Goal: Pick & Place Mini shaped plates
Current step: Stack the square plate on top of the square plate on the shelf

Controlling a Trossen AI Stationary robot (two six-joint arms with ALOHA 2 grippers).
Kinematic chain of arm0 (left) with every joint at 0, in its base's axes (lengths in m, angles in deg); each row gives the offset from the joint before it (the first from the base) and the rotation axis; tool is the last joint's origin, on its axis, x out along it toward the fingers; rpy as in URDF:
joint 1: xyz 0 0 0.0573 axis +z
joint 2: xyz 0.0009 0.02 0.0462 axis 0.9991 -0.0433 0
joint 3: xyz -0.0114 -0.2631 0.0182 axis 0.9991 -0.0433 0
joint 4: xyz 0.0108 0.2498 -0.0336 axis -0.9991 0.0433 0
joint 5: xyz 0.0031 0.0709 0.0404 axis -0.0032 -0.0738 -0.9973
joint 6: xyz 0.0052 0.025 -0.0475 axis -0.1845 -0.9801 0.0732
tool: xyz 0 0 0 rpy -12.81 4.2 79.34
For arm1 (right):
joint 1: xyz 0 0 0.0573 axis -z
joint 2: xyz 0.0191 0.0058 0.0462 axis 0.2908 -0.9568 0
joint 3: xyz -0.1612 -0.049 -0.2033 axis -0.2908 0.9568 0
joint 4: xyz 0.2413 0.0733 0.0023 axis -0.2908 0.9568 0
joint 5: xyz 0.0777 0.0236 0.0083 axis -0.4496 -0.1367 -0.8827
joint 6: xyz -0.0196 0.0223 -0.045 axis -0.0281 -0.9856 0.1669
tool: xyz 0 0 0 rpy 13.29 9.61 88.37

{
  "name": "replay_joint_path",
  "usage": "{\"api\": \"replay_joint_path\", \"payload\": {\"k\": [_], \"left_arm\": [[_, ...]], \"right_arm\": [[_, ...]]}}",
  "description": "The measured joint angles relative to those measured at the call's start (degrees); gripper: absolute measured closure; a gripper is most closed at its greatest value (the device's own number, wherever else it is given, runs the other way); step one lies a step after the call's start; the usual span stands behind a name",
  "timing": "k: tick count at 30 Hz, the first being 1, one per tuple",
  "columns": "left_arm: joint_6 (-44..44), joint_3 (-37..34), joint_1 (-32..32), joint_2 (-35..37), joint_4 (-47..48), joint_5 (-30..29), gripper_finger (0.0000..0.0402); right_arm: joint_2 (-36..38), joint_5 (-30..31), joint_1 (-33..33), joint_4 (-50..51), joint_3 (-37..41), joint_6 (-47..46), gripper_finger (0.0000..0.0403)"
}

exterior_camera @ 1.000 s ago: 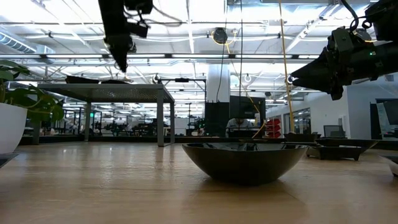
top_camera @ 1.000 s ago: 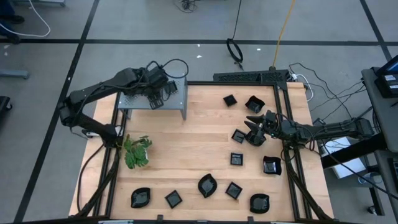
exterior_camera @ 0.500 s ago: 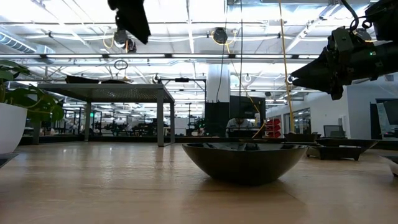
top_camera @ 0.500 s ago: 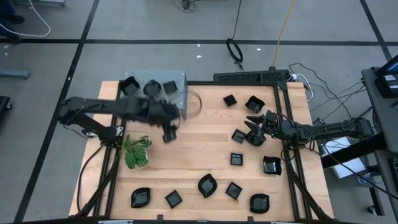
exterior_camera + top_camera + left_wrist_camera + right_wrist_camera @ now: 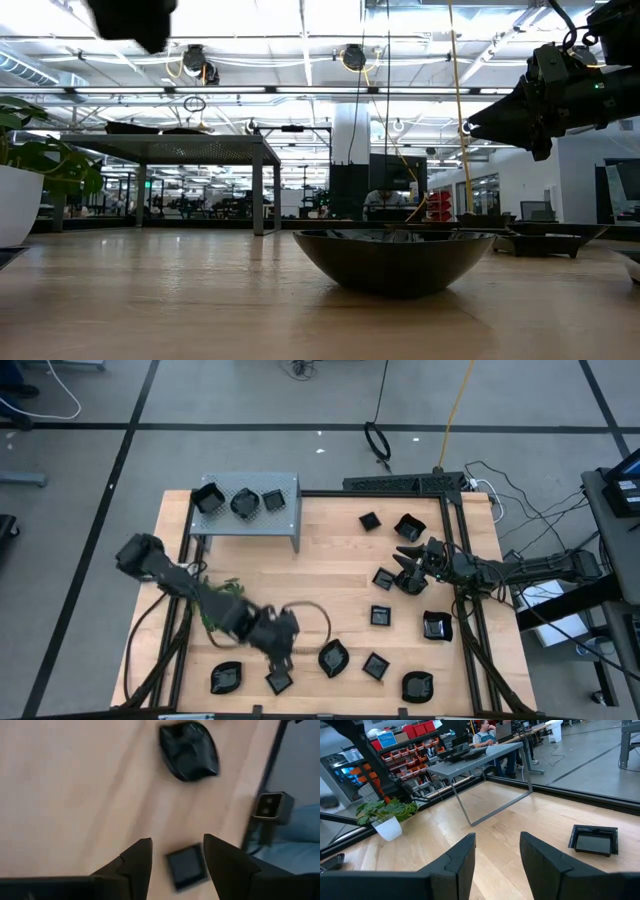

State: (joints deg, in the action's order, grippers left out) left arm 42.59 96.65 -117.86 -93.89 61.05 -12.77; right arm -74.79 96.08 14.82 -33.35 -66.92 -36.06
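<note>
Hovering low over the wood table (image 5: 320, 580), workshop beyond.
Left gripper (image 5: 172, 857) spread above a square plate (image 5: 186, 867); right gripper (image 5: 400, 560) spread, idle.

Three glossy black plates (image 5: 241, 502) sit on the shelf (image 5: 290, 482). The others lie flat, scattered across the table (image 5: 320, 585).

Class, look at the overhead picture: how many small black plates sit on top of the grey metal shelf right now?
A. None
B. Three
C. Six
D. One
B: the overhead view shows three black plates on the grey metal shelf, one square, one round and one more square; all the others lie on the wooden table.
</note>
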Motion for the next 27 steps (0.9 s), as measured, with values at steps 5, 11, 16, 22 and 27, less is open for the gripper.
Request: {"api": "replay_joint_path", "payload": {"k": [5,11,16,22,27], "left_arm": [[7.37,0.0,-3.42,-6.7,-6.5,3.07,0.022],[10.63,-0.07,-6.25,-11.7,-15.63,8.28,0.022],[18.93,-0.07,-6.58,-13.12,-13.92,8.12,0.022],[23.6,-0.07,-6.78,-14.44,-12.62,10.89,0.022],[23.45,-0.04,-6.96,-14.94,-12.2,11.07,0.022]], "right_arm": [[0.0,0.0,-0.02,0.01,-0.01,-0.01,0.0261],[0.02,0.01,-0.01,0.0,0.0,-0.01,0.0261],[0.0,0.01,0.0,0.02,0.0,0.0,0.0261],[0.0,-0.01,-0.02,0.02,-0.01,0.0,0.0261],[0.01,0.01,-0.02,0.0,-0.01,-0.02,0.0261]]}}
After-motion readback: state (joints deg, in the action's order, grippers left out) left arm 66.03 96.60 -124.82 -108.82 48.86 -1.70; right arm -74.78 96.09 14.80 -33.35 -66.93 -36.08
